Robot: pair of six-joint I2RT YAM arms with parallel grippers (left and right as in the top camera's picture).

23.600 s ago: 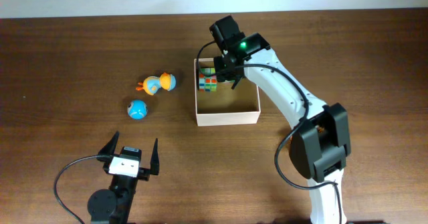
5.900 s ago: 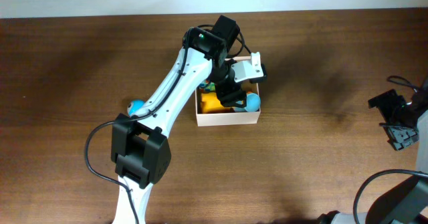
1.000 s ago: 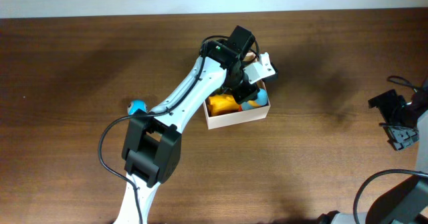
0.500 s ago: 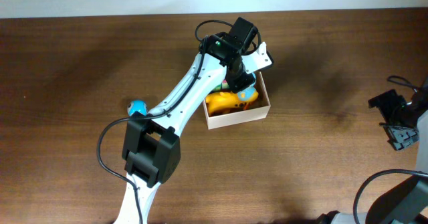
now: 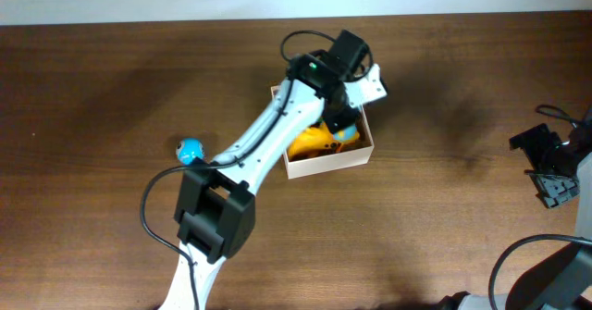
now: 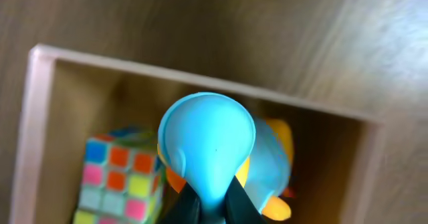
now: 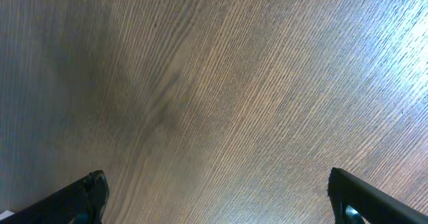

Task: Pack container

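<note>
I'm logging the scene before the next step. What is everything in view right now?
container: one, cream-white walls, tan inside, mid-table.
puzzle cube: one, multicoloured, in a corner of the container.
blue-and-orange toy: one, in the container, its blue part pinched by the left gripper.
ball toy: one, blue, on the table left of the container.
table: one, dark brown wood.
left gripper: one, above the container, shut on the toy.
right gripper: one, open, over bare table at the right edge.
</note>
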